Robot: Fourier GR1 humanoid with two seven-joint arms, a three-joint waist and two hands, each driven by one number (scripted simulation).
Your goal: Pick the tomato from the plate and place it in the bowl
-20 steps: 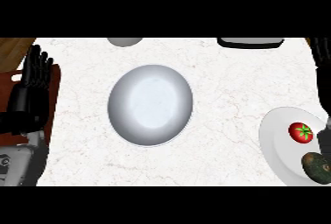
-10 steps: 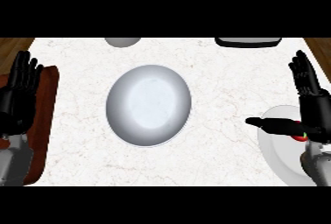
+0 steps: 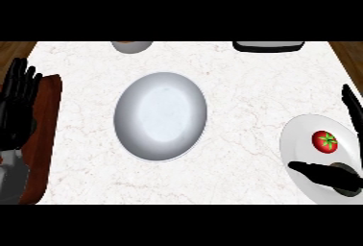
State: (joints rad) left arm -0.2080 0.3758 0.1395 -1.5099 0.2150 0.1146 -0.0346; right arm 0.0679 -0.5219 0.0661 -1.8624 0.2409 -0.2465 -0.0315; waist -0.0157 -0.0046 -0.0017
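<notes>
Tomato on the plate, right hand spread around it

The tomato (image 3: 325, 141) sits on the white plate (image 3: 297, 139) at the counter's right edge, untouched, between the open right hand's (image 3: 333, 177) thumb below and its straight fingers (image 3: 352, 108) above. The grey bowl (image 3: 161, 116) lies mid-counter, well apart. The left hand (image 3: 18, 108) rests open at the left edge.

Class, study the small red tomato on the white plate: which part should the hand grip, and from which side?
Grip the small red tomato across its round sides, from above. It sits stem-up on the white plate, and the right hand is open around it.
</notes>
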